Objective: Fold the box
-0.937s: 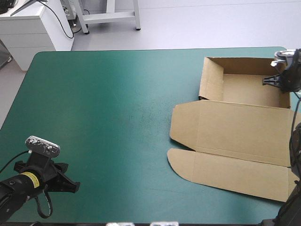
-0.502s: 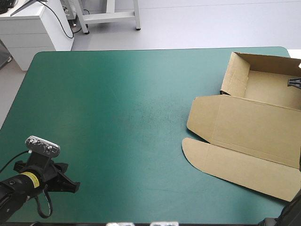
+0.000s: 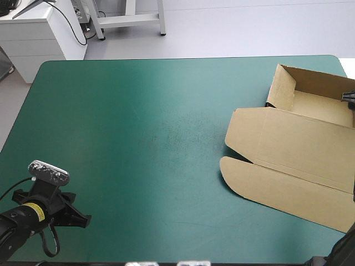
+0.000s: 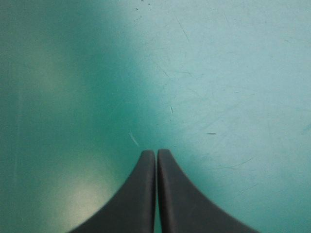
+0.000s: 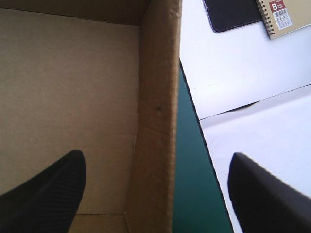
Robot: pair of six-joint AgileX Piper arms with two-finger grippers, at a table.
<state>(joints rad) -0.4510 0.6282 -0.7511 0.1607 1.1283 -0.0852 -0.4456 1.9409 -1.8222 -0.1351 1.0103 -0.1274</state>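
Note:
The brown box (image 3: 299,160) lies at the table's right side as an open tray with its lid and rounded flap spread flat toward the front. Only a bit of my right gripper (image 3: 349,97) shows at the tray's right wall. In the right wrist view, that gripper (image 5: 158,156) is open and straddles the upright wall (image 5: 155,97), one finger inside the tray and one outside. My left gripper (image 3: 77,217) hovers at the front left corner, far from the box. Its fingers (image 4: 156,151) are shut over bare teal-green cover (image 4: 218,73).
The box reaches the table's right edge (image 5: 187,126). Beyond that edge is a white surface (image 5: 252,73) with a spiral notebook (image 5: 282,14) and a dark pad (image 5: 231,14). Bare teal-green cover (image 3: 138,138) spreads across the left and middle.
The box has slid and turned toward the table's right edge with the right gripper. The right gripper's fingers have opened off the wall. The left arm has barely moved.

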